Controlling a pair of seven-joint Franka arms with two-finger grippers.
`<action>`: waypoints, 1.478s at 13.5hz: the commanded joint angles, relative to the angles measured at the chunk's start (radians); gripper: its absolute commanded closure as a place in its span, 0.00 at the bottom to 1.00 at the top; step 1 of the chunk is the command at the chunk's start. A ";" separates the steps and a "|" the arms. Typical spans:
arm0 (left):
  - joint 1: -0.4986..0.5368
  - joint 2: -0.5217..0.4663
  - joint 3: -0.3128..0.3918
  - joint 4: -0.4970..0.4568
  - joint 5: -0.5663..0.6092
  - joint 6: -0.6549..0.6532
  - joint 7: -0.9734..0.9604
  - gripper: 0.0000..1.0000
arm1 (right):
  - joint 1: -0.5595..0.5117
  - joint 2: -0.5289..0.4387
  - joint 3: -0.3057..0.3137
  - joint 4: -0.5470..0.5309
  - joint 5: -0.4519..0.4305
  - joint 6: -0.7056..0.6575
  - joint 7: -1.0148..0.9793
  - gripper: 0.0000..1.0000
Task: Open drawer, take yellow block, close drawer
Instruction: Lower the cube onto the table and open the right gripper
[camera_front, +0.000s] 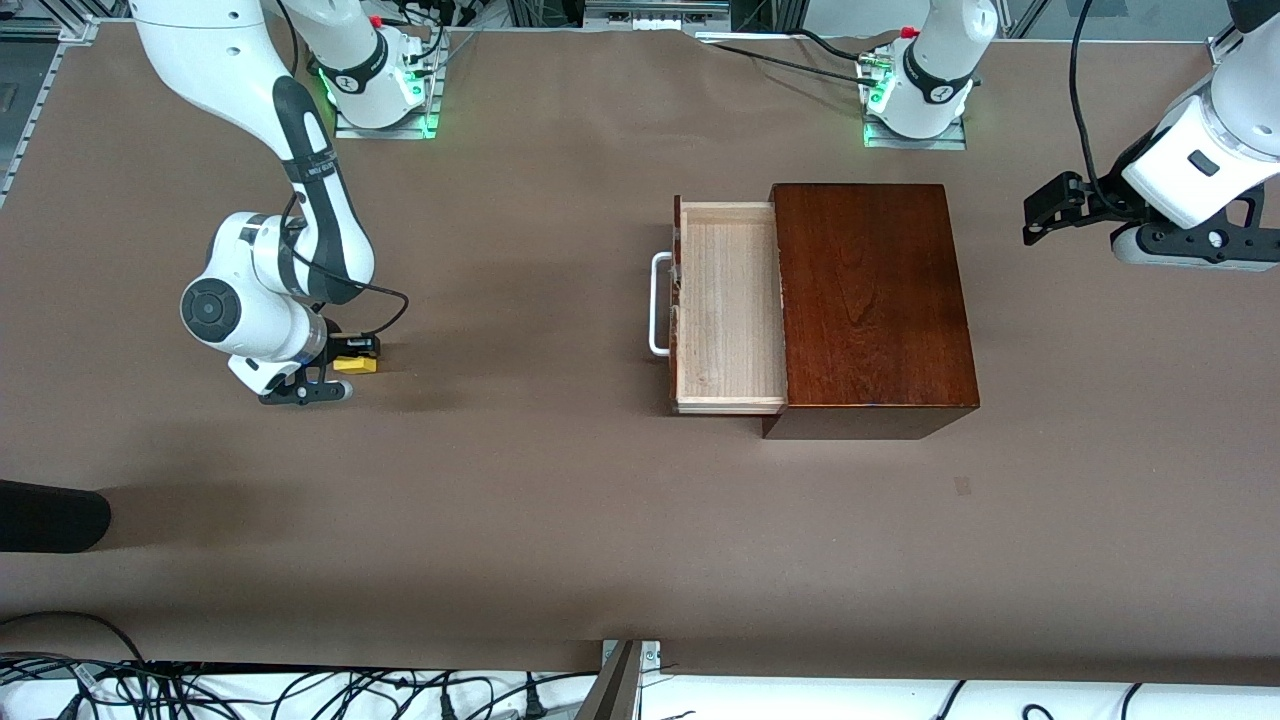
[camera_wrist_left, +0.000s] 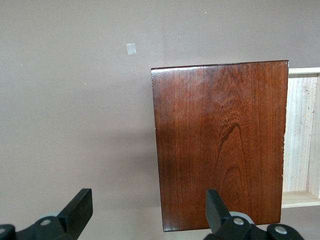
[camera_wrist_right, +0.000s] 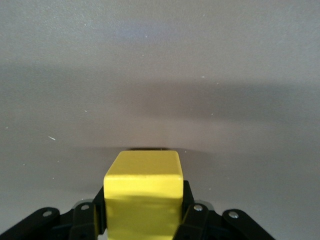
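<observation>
The drawer (camera_front: 728, 320) stands pulled out of the dark-brown wooden box (camera_front: 872, 295), its pale tray empty and its white loop handle (camera_front: 656, 304) toward the right arm's end. My right gripper (camera_front: 352, 362) is shut on the yellow block (camera_front: 356, 364) low at the table, well away from the drawer toward the right arm's end. In the right wrist view the block (camera_wrist_right: 143, 192) sits between the black fingers (camera_wrist_right: 190, 210). My left gripper (camera_front: 1040, 212) is open and empty in the air past the box at the left arm's end; its wrist view shows the box top (camera_wrist_left: 220, 145) beneath the spread fingers (camera_wrist_left: 80, 207).
A dark object (camera_front: 50, 515) lies at the table's edge at the right arm's end. A small pale mark (camera_front: 962, 486) is on the brown table cover nearer the camera than the box. Cables run along the table's near edge.
</observation>
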 joint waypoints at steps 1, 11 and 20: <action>-0.012 -0.010 0.010 -0.011 -0.019 0.004 -0.005 0.00 | -0.004 0.003 -0.001 -0.009 0.034 0.024 -0.028 0.59; -0.026 -0.001 0.007 0.008 -0.027 0.012 -0.051 0.00 | -0.002 -0.127 -0.027 0.114 0.039 -0.143 0.063 0.00; -0.157 0.119 -0.117 0.080 -0.026 0.039 -0.522 0.00 | -0.002 -0.202 -0.130 0.606 -0.121 -0.668 0.092 0.00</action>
